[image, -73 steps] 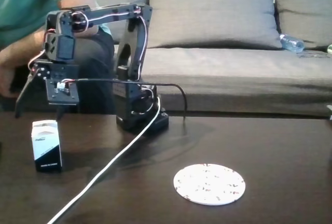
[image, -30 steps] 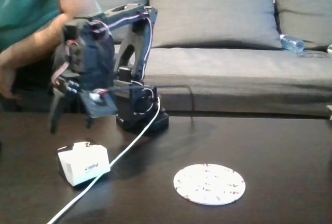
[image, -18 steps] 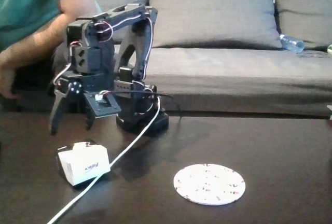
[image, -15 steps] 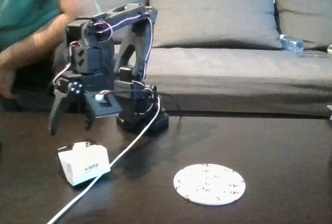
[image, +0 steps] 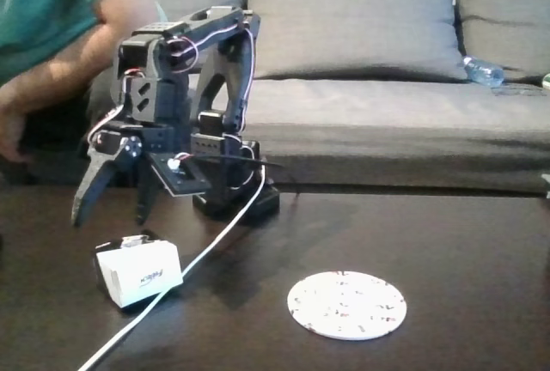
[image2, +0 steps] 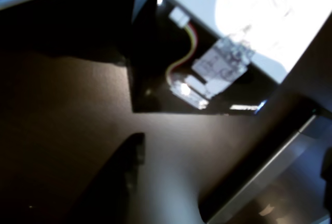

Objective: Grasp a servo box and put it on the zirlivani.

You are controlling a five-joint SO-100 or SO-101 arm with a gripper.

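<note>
— Grey sofa [image: 361,70] behind, dark table [image: 464,251]: in the fixed view the servo box [image: 139,273] lies tipped on its side, well left of the zirlivani [image: 346,304], with the gripper [image: 112,208] spread wide above it

— Wrist view?

— Blurred; one dark finger [image2: 111,182]. Cardboard looks light, crushable, so the robot should pinch its short flat sides

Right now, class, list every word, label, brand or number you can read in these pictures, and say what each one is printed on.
Nothing here can be read for certain.
Servo box: one short dark word on its white side face, too small and blurred to read.
Zirlivani: dark and reddish speckles, no writing.
Water bottle on the sofa: label not legible.
Wrist view: blurred, no text.
</note>
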